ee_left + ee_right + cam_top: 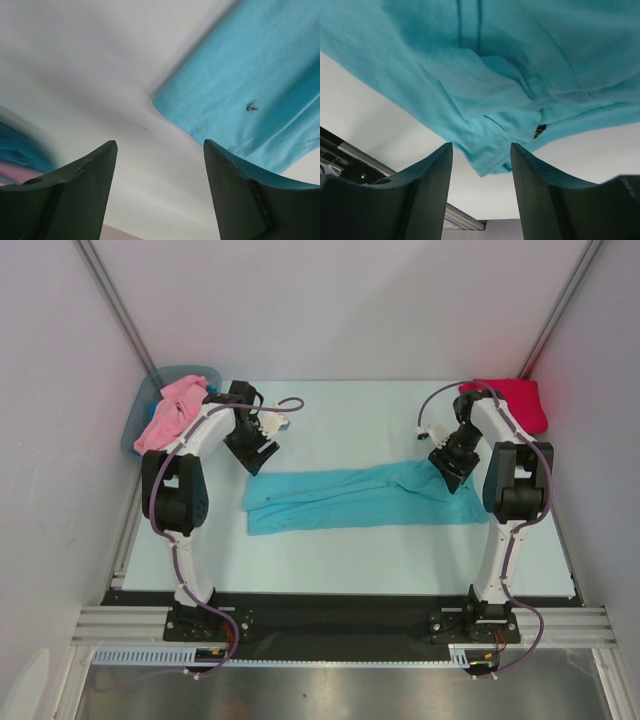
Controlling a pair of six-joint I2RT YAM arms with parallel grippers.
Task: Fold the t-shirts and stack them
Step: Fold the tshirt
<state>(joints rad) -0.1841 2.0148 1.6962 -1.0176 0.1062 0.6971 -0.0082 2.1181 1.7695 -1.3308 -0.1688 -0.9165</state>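
Note:
The teal t-shirt (pixel 350 498) lies folded into a long strip across the middle of the table. My left gripper (pixel 252 456) is open and empty just above the strip's far left corner, which shows in the left wrist view (pixel 240 85). My right gripper (pixel 450 472) is open over the strip's right end; a bunched tip of teal cloth (pixel 490 150) lies between its fingers, not gripped. The crimson red t-shirt (pixel 520 400) lies folded at the far right corner. The light pink t-shirt (pixel 168 415) hangs out of the bin at the far left.
A grey-blue plastic bin (pixel 140 412) stands at the far left corner, partly off the table. Grey walls close in the left, right and back. The arm bases and a metal rail (pixel 340 625) run along the near edge.

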